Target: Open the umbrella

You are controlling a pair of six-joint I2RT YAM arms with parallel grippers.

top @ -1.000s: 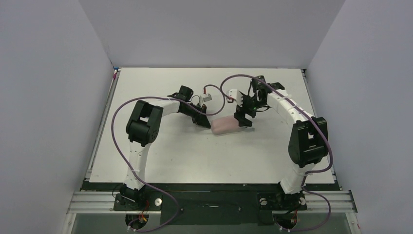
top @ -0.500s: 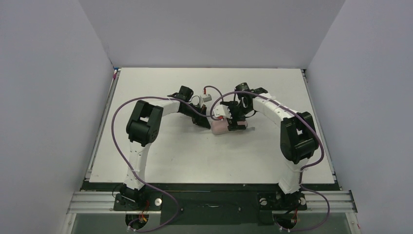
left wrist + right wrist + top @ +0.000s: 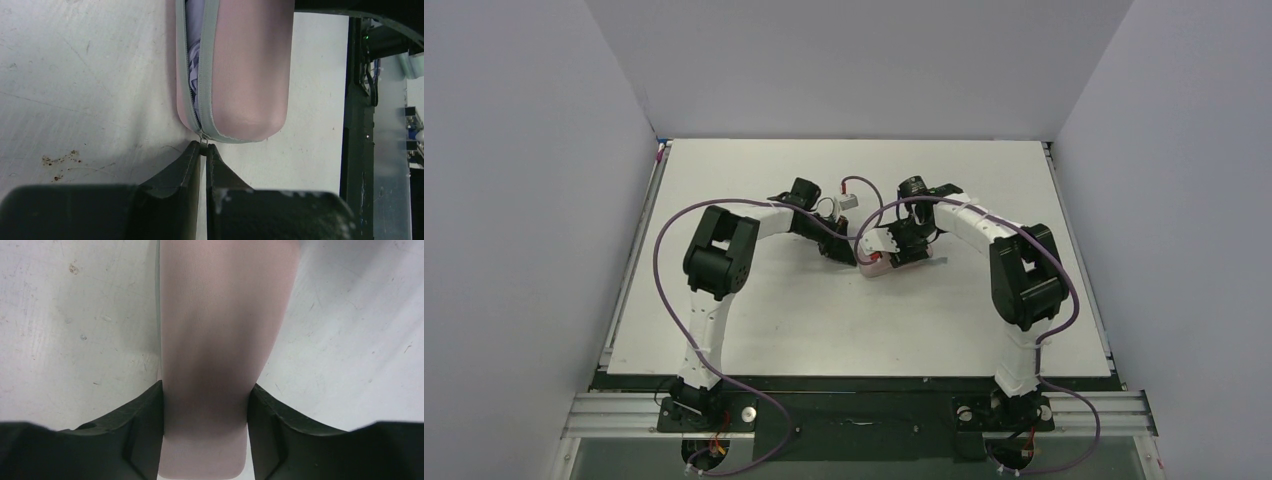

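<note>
A pink oval clamshell case lies at mid-table. In the left wrist view the case has its grey zip partly open, and the umbrella's pale lavender fabric shows in the gap. The shaft and handle are hidden. My left gripper is shut on the small metal zip pull at the case's rounded end; it also shows in the top view. My right gripper straddles the case, with its fingers closing on both long sides; it also shows in the top view.
The white table is boxed in by grey walls on the left, back and right. Purple cables loop above both wrists. The right arm's black link stands close beside the case. A rust stain marks the table.
My right arm has swung left and down over the case, and its jaws now close on the case's sides. The left gripper has stayed at the case's end.
</note>
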